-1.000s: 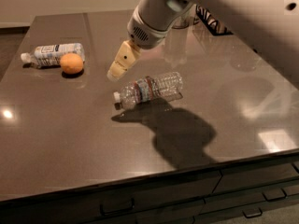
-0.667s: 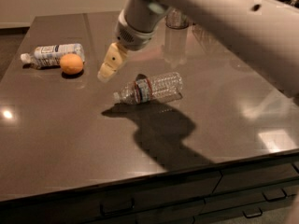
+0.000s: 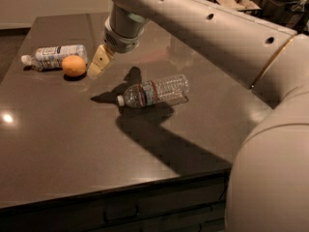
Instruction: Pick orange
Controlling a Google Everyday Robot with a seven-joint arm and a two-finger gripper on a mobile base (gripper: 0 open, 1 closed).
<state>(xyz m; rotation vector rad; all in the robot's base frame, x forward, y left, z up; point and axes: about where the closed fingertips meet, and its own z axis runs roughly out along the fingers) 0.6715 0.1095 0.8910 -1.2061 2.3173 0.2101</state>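
The pale yellow gripper (image 3: 99,62), spread wide, hangs beside the small round orange (image 3: 74,65) and might knock it away

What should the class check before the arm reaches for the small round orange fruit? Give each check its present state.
1. Small round orange fruit in plain sight: ok.
2. Pale yellow gripper near the fruit: ok, close beside it, not holding it.
3. Room behind the fruit: not ok, the white-labelled plastic bottle lies against it or nearly so.
4. Clear ribbed plastic bottle out of the way: ok, lying apart on the gripper's far side.
5. Gripper's height above the dark tabletop: cannot tell.
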